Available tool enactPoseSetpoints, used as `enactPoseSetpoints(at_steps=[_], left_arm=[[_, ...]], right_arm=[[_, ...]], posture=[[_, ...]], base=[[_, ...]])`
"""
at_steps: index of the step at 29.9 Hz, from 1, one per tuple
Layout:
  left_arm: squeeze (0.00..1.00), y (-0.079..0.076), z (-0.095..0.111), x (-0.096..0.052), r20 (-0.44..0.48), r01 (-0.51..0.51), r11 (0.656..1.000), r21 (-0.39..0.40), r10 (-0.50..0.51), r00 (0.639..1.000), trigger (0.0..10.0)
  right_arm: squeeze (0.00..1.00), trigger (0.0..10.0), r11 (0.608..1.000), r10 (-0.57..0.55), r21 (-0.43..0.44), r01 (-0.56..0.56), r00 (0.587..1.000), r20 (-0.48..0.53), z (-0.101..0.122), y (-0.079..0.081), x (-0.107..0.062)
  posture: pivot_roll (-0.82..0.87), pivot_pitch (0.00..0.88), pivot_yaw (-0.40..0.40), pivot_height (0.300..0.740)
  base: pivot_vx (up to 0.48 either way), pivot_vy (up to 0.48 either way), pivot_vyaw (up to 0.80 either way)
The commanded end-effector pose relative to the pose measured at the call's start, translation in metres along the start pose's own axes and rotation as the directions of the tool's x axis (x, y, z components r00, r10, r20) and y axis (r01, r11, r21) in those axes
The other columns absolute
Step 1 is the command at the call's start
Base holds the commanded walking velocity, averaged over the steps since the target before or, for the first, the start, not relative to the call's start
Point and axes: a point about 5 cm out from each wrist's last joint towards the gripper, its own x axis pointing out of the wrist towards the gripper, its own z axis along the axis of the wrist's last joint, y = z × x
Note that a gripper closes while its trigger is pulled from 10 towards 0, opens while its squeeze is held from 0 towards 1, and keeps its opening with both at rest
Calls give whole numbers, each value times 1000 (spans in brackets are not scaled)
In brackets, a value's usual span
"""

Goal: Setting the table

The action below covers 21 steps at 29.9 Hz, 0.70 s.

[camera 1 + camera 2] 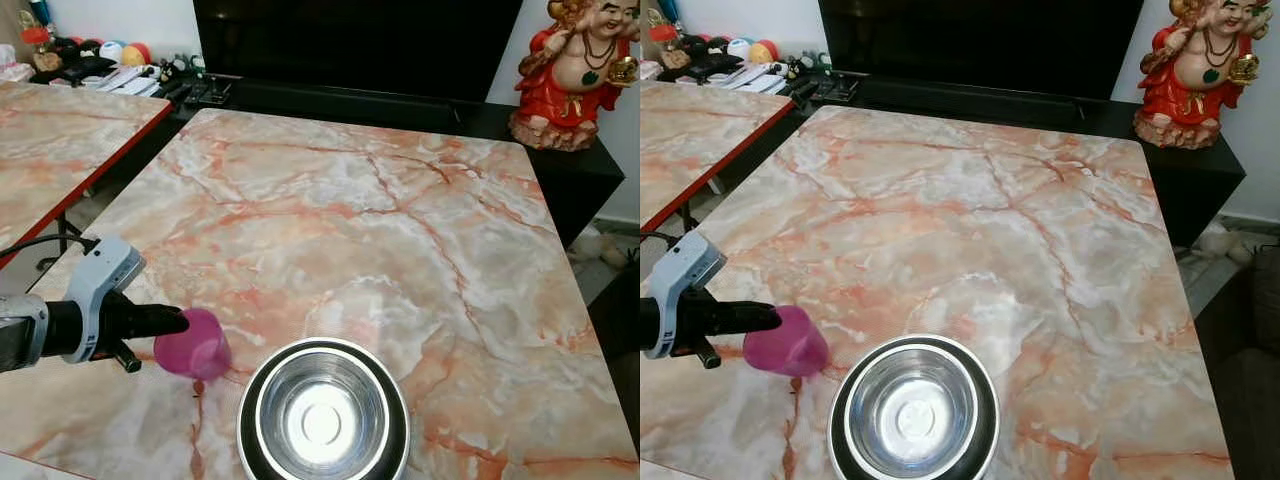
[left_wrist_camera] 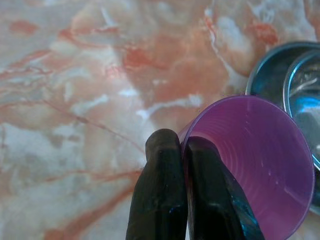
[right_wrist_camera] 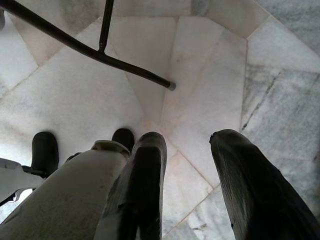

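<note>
The left gripper (image 1: pixel 180 322) pinches the rim of a pink cup (image 1: pixel 195 348) on the marble bench (image 1: pixel 400 230), beside a steel bowl (image 1: pixel 322 415). Right gripper (image 3: pixel 187 165) hangs open over tiled floor (image 3: pixel 200 60). A red statue (image 1: pixel 572 70) stands beyond.

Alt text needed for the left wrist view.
The left gripper has its two black fingers shut on the rim of a translucent purple cup above an orange-veined marble table, with a steel bowl just beyond the cup.
</note>
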Motion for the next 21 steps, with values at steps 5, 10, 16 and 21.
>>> enactPoseSetpoints(at_steps=[5, 10, 16, 21], left_arm=[[0, -5, -5, 9, -29, 24, 1000, -1, -24, 999, 10000], [0, -6, -7, 13, -25, 29, 1000, -11, -29, 999, 10000], [373, -5, -5, 14, -16, 24, 1000, -14, -25, 1000, 10000], [384, -5, -5, 16, -12, 20, 1000, -13, -20, 1000, 10000]], right_arm=[[0, 10000, 1000, -10, 5, 10, 1000, -17, -8, -3, -2], [0, 10000, 1000, -15, 9, 15, 1000, -16, -8, -4, -2], [0, 10000, 1000, -20, 12, 20, 1000, -17, -8, -6, -2], [0, 10000, 1000, -23, 14, 23, 1000, -21, -8, -9, -2]], posture=[[139, 114, 18, 740], [132, 119, 17, 740], [131, 127, 14, 740], [130, 128, 14, 740]], base=[[0, 0, 0], [0, 0, 0], [0, 0, 0], [0, 0, 0]])
